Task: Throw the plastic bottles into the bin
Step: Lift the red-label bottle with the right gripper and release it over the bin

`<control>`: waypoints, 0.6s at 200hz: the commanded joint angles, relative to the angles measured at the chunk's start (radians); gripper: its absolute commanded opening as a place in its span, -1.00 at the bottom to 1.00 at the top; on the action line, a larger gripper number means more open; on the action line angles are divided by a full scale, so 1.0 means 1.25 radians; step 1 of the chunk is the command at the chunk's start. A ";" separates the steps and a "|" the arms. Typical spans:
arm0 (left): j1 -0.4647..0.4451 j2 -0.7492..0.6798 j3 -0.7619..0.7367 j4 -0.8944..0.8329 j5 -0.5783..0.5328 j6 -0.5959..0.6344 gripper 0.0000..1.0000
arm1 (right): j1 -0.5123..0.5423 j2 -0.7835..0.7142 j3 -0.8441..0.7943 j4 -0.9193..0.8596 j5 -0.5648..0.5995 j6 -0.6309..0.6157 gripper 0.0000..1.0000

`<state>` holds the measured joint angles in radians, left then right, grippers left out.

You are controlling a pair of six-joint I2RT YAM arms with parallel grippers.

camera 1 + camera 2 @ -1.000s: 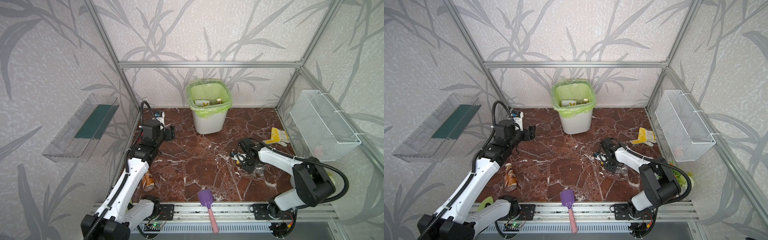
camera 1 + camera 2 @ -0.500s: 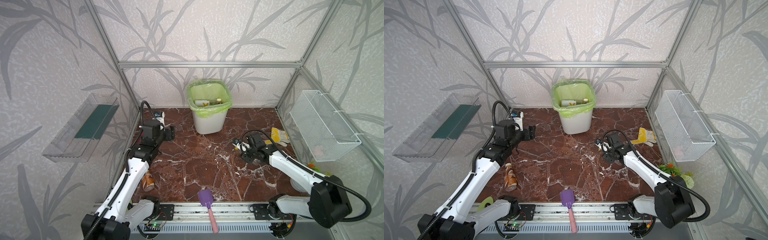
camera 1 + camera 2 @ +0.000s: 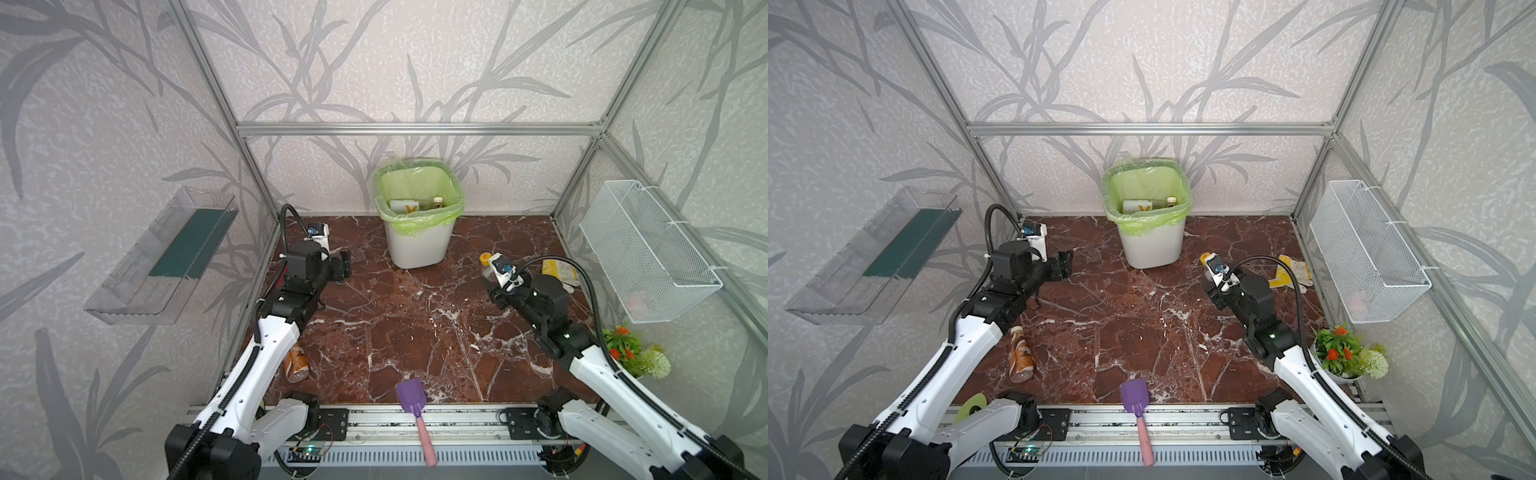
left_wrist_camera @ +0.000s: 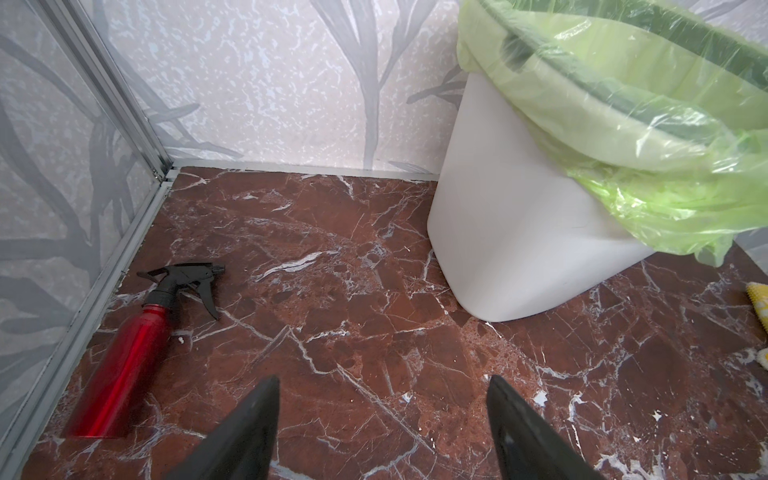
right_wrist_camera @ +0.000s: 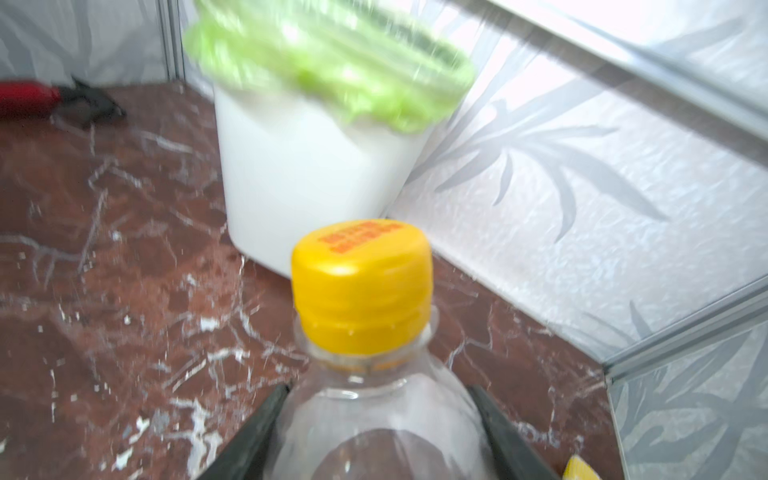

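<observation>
Enclosure: leaf-patterned walls on an aluminium frame, with a red-brown marble desk (image 3: 399,324) as the floor.

- Bin (image 3: 417,249): white with a light green liner, upper centre of both top views, against the back wall. Bottles (image 3: 415,205) already lie inside, one with a white label.
- Right fingers (image 5: 257,432): closed on the shoulders of a clear, yellow-capped bottle (image 5: 361,286). In a top view the cap (image 3: 484,259) sits right of centre, near the bin's lower right, apart from it and pointing toward it.
- Left fingers (image 4: 245,428): spread wide, nothing between them, over bare marble at centre left of both top views, near the bin's lower left.
- Brown coffee bottle (image 3: 1020,355): lying on the desk at lower left, beside the left arm.
- Red spray bottle (image 4: 120,365), black trigger: lying along the left frame rail, seen from the left wrist.
- Purple spatula (image 3: 411,401), pink handle: bottom centre, overhanging the front rail.
- Yellow-and-white work glove (image 3: 559,270): flat on the desk at centre right.
- White wire basket (image 3: 648,253): on the right wall.
- Clear tray (image 3: 166,257): on the left wall.
- Potted flowers (image 3: 1345,357): lower right.
</observation>
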<state>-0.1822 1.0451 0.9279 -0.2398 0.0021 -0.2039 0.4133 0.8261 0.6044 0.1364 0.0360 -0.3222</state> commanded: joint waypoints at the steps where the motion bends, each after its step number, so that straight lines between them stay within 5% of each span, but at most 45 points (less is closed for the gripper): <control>1: 0.002 -0.018 -0.025 0.034 0.003 -0.056 0.54 | 0.004 -0.066 0.031 0.069 0.022 0.062 -0.09; 40: 0.002 -0.025 -0.035 0.048 0.012 -0.091 0.54 | 0.004 -0.035 0.144 0.139 -0.090 0.130 -0.03; 65: 0.002 -0.039 -0.040 0.051 0.008 -0.094 0.53 | 0.004 0.211 0.367 0.196 -0.270 0.221 -0.01; 81: 0.002 -0.054 -0.054 0.055 0.005 -0.098 0.53 | 0.004 0.444 0.635 0.133 -0.391 0.298 0.02; 96: 0.002 -0.067 -0.063 0.054 -0.001 -0.099 0.54 | 0.003 0.637 0.917 -0.037 -0.435 0.356 0.45; 104: 0.002 -0.076 -0.068 0.052 -0.005 -0.099 0.55 | -0.001 0.713 1.033 -0.120 -0.431 0.368 0.97; 120: 0.002 -0.098 -0.083 0.062 -0.019 -0.105 0.57 | -0.016 0.790 1.156 -0.235 -0.415 0.362 0.98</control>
<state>-0.1822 0.9653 0.8520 -0.1860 0.0055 -0.3119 0.4129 1.6920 1.8656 0.1436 -0.3954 0.0437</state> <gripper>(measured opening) 0.778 0.960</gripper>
